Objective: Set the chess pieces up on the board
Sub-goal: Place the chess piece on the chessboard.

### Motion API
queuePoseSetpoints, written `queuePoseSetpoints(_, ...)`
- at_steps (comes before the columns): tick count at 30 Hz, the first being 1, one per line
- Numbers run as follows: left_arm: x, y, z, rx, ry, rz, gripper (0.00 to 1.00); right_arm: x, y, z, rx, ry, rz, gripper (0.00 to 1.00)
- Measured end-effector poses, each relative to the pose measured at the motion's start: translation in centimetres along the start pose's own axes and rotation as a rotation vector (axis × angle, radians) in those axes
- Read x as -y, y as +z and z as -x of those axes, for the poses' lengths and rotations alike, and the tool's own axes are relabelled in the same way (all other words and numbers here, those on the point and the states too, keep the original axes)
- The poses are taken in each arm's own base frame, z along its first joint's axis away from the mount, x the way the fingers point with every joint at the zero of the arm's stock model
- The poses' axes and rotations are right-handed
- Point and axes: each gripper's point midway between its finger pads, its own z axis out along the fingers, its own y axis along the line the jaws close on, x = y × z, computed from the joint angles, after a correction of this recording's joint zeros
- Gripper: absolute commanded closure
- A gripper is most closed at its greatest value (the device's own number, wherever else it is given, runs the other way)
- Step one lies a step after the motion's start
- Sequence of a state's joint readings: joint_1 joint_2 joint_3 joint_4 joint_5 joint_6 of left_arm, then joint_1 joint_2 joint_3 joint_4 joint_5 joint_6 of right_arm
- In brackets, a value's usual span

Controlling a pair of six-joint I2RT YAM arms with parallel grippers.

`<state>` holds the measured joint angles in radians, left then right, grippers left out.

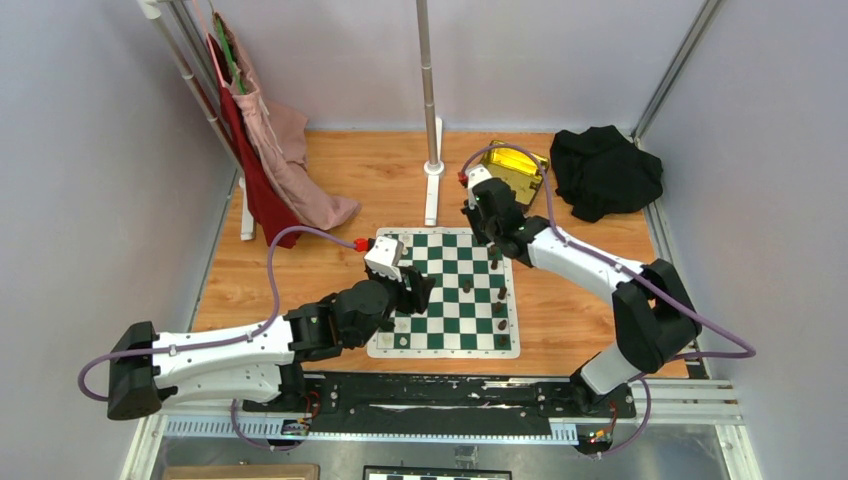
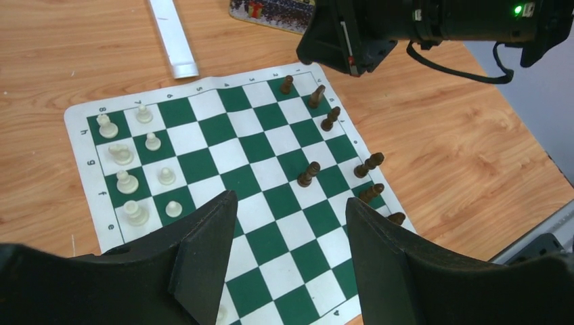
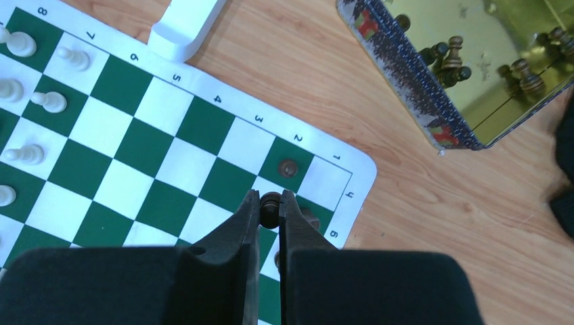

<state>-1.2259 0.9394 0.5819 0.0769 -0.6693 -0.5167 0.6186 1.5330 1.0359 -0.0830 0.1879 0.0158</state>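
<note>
The right claw (image 3: 269, 211) is clamped on a dark piece (image 3: 271, 200) at the board's (image 3: 362, 172) corner. The left claw (image 2: 290, 200) hangs spread and empty over the board's middle. About seven dark pieces (image 2: 368, 163) stand along that edge, one further in. Cream pieces (image 2: 126, 182) line part of the opposite edge. More dark ones lie in the gold tin (image 3: 399, 78) beyond the board's corner, so setup looks well short of done.

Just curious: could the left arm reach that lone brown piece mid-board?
Probably yes. The left gripper hangs open and empty, the lone brown piece stands ahead with bare board between, and the right gripper holds another piece at the far corner.
</note>
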Motion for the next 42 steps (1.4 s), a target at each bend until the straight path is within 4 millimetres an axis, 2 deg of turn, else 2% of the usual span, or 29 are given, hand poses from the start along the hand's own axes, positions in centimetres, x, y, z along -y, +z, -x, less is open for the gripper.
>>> queuePoseSetpoints(8,0.1,-0.1,0.2,0.000,-0.003,-0.005,0.34,-0.9,0.1,-2.4,-0.047,0.003,-0.005,1.00)
queuePoseSetpoints(13,0.2,-0.1,0.3,0.000,-0.004,-0.008,0.34,-1.1,0.9,-5.0,-0.107,0.004,-0.007,1.00)
queuePoseSetpoints(17,0.5,0.0,0.4,-0.002,-0.008,-0.012,0.34,-1.3,1.6,-6.3,-0.139,-0.001,-0.008,1.00)
queuePoseSetpoints(27,0.6,0.1,0.2,-0.010,-0.013,-0.013,0.34,-1.7,3.2,-7.6,-0.165,-0.003,-0.009,1.00)
queuePoseSetpoints(42,0.7,0.2,-0.1,-0.018,-0.013,-0.017,0.34,-1.9,4.5,-8.1,-0.153,0.015,-0.017,1.00)
